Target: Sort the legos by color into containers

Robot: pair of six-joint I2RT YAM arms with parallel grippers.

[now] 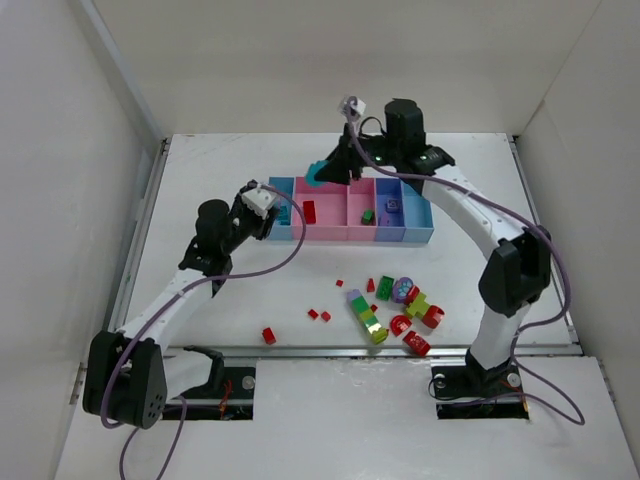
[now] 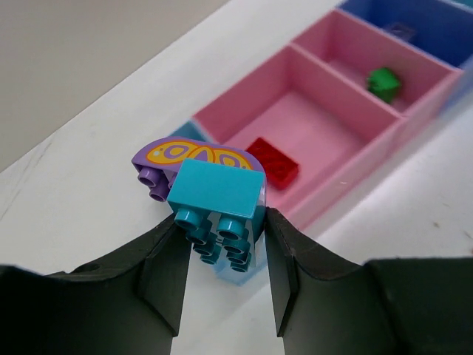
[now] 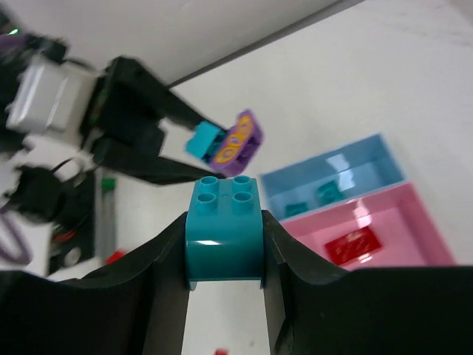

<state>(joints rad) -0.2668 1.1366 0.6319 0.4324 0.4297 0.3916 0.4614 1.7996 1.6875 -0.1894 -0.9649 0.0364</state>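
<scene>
Teal drop pending: the light blue bin (image 3: 358, 168) is lying under the left arm and leftward of the right.
The left gripper (image 2: 222, 240) is clamping a teal-and-purple cluster (image 2: 211, 181) directly above that bin. The right gripper (image 3: 224, 229) is pinching a single teal brick (image 3: 224, 222), hovering at the far rim of the wide pink bin (image 1: 328, 222). Its load is judged to need a leftward carry into space the left gripper is occupying.

Containers (image 1: 350, 238) in row; legos (image 1: 367, 315) scattered before them, mostly rightward; few inside.
</scene>
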